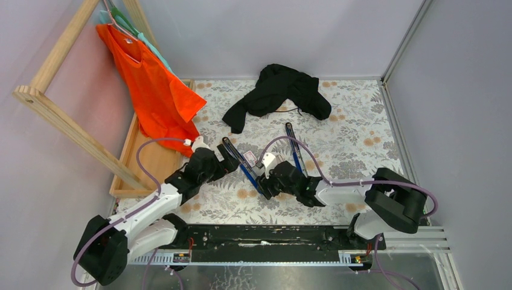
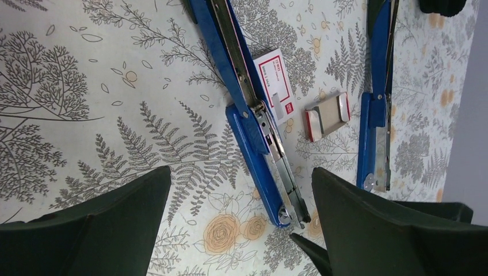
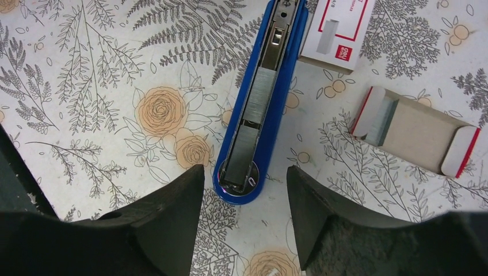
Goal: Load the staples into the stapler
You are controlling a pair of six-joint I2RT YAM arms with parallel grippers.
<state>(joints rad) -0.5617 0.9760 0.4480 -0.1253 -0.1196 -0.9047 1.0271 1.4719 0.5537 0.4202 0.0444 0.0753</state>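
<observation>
A blue stapler (image 1: 243,164) lies opened flat on the floral cloth. Its metal channel faces up in the left wrist view (image 2: 256,123). In the right wrist view (image 3: 259,115) a grey strip of staples (image 3: 260,95) lies in that channel. The white-and-red staple box (image 2: 276,86) touches the stapler's side, also seen in the right wrist view (image 3: 339,26). The small cardboard tray (image 3: 414,132) with some grey staples lies beside it (image 2: 327,115). My left gripper (image 2: 241,224) is open and empty over the stapler's end. My right gripper (image 3: 244,224) is open and empty, just short of the stapler's rounded end.
A second blue stapler (image 1: 294,148) lies open to the right of the tray (image 2: 377,98). A black garment (image 1: 278,90) lies at the back. An orange shirt (image 1: 157,90) hangs on a wooden rack (image 1: 66,115) at the left, above a wooden tray (image 1: 151,160).
</observation>
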